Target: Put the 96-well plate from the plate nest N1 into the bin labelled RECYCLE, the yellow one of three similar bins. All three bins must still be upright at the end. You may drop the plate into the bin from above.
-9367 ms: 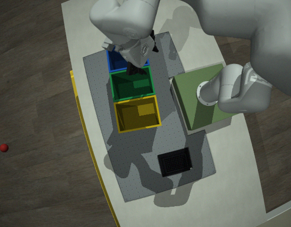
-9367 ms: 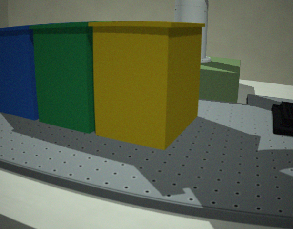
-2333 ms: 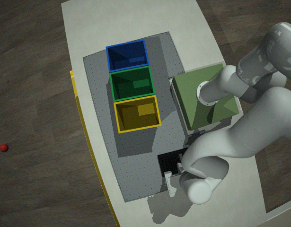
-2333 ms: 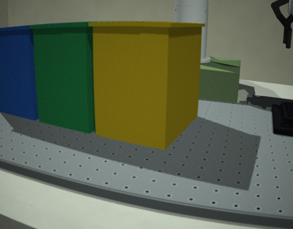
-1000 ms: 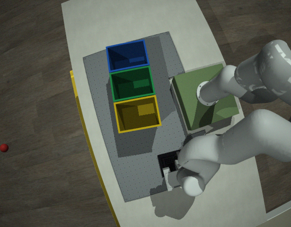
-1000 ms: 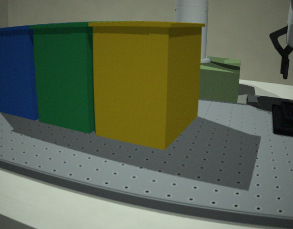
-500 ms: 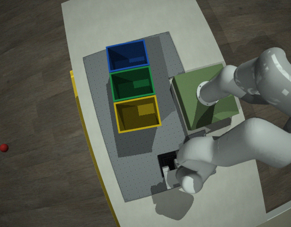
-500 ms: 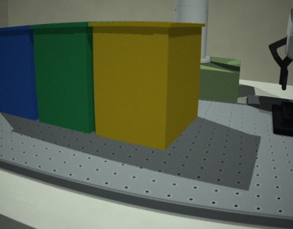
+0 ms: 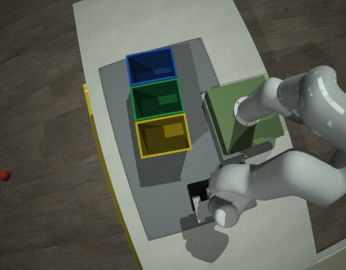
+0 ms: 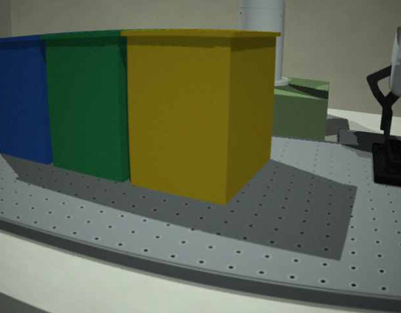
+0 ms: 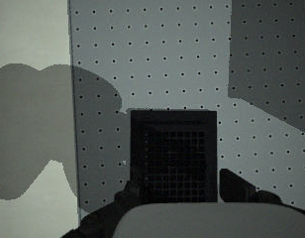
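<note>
The 96-well plate (image 11: pixel 173 154) (image 9: pixel 198 187) (image 10: pixel 394 158) is dark with a grid of wells and lies flat in the black plate nest N1 on the perforated board. My gripper (image 11: pixel 180 181) is open and low over the plate's near end, one finger on each side of it. One black finger (image 10: pixel 386 121) reaches down to the nest in the exterior view. In the top view the arm's wrist (image 9: pixel 225 203) hides most of the gripper and the plate. The yellow bin (image 9: pixel 164 135) (image 10: pixel 193 111) stands upright and open, some way from the nest.
A green bin (image 9: pixel 157 98) (image 10: pixel 87 104) and a blue bin (image 9: pixel 152 65) (image 10: pixel 18 94) stand upright in a row with the yellow one. The grey perforated board (image 9: pixel 120 122) (image 10: pixel 193 242) (image 11: pixel 167 50) carries them. The arm's green base block (image 9: pixel 222 116) (image 10: pixel 300 114) is beside the bins. A red ball (image 9: pixel 4 175) lies on the floor.
</note>
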You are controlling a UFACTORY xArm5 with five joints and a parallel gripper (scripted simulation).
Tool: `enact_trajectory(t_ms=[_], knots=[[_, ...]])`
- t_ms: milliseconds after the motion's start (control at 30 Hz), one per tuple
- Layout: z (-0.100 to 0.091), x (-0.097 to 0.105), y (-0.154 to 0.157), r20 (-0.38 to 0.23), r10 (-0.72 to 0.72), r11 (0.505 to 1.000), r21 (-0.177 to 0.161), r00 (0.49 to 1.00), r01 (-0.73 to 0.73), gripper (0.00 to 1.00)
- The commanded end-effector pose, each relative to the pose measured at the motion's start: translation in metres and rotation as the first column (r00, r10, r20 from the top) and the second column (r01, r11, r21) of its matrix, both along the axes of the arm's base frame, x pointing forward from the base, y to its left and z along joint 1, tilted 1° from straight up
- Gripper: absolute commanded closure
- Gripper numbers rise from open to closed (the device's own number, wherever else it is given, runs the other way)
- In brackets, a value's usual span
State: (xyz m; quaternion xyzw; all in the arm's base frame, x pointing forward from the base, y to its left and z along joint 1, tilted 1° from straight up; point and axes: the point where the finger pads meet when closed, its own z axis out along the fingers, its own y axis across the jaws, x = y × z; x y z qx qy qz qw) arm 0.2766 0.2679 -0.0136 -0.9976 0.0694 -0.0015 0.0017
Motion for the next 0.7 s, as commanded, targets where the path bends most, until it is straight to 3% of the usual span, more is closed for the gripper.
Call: enact_trajectory(t_ms=[0,667], knots=[[-0.0032,0.0012,0.0013,0.003,0.000,1.000,0.003,1.000,0.000,0.00],[-0.0079,0.0012,0.0013,0.003,0.000,1.000,0.003,1.000,0.000,0.00]])
